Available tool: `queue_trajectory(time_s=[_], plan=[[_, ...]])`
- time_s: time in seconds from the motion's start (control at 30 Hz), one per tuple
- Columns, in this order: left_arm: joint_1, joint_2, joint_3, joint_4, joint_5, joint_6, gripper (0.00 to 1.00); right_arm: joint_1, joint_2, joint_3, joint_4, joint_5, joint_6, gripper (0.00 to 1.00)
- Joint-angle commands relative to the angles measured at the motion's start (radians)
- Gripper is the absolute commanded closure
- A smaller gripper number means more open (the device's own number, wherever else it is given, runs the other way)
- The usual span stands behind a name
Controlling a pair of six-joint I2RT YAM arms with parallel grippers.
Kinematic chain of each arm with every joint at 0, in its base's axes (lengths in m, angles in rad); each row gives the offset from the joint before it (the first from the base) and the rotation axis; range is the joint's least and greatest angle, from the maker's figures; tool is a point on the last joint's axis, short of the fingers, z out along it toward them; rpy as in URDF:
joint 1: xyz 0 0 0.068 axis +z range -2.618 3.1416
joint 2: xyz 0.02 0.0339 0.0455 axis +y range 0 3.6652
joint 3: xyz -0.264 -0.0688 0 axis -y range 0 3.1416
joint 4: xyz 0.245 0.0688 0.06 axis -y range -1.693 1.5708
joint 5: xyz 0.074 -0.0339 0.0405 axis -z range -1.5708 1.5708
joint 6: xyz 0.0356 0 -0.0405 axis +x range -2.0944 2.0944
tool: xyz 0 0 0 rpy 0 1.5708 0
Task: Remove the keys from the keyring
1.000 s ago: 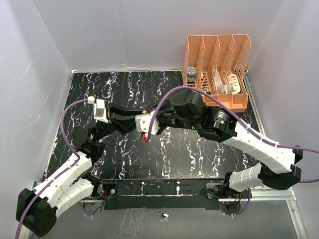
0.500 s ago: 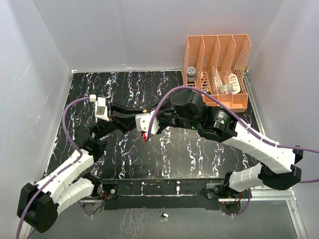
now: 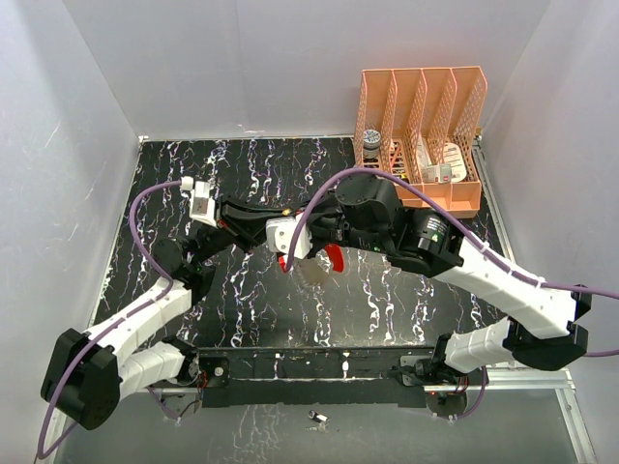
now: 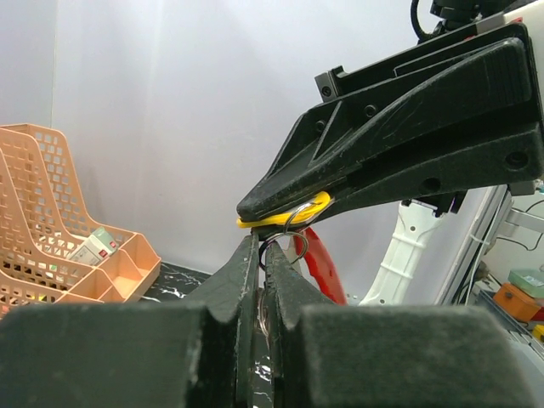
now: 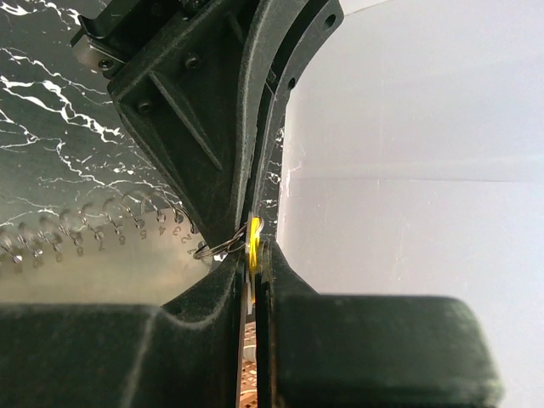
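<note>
Left wrist view gives the plainest look. The left gripper point(image 4: 262, 248) sits at the bottom of the picture with its tips pinched together on the thin wire of the keyring point(image 4: 295, 223), or so it appears, since the wire is very fine where it enters the tips. Just above, the right gripper point(image 4: 253, 212) reaches in from the right, clamped tight on the yellow key point(image 4: 293, 215). That key is seen edge-on, its long axis lying along the jaw line, nearly level and rising a little to the right. The red key point(image 4: 321, 265) hangs from the ring behind the two grippers, its long axis slanting down and to the right (no finger touches it).

Right wrist view shows the yellow key only as a thin upright sliver between its own closed fingers. The wire loop sticks out to the left beside the left gripper's tip, and the red key is hidden here.

Top view shows what neither wrist camera does. The grippers meet above the middle of the black marbled table point(image 3: 242, 300), well apart from the orange rack point(image 3: 421, 126) at the far right. The red key shows just right of the meeting point.
</note>
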Motion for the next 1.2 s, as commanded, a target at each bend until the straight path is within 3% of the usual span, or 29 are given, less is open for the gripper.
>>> queue_trajectory(time_s=[0.0,0.17,0.5,1.17], plan=[[-0.006,-0.023,0.029,0.052,0.008,0.006,1.00,0.012,-0.031,-0.010,0.144,-0.029,-0.023,1.00],[-0.007,-0.064,0.017,-0.003,-0.028,0.042,1.00,0.012,-0.054,-0.054,0.210,0.000,-0.029,1.00],[-0.007,-0.173,0.038,-0.288,-0.139,0.171,1.00,0.012,-0.107,-0.128,0.312,0.056,-0.050,1.00],[-0.007,-0.128,0.093,-0.334,-0.326,0.197,1.00,0.012,-0.098,-0.132,0.312,0.103,-0.047,1.00]])
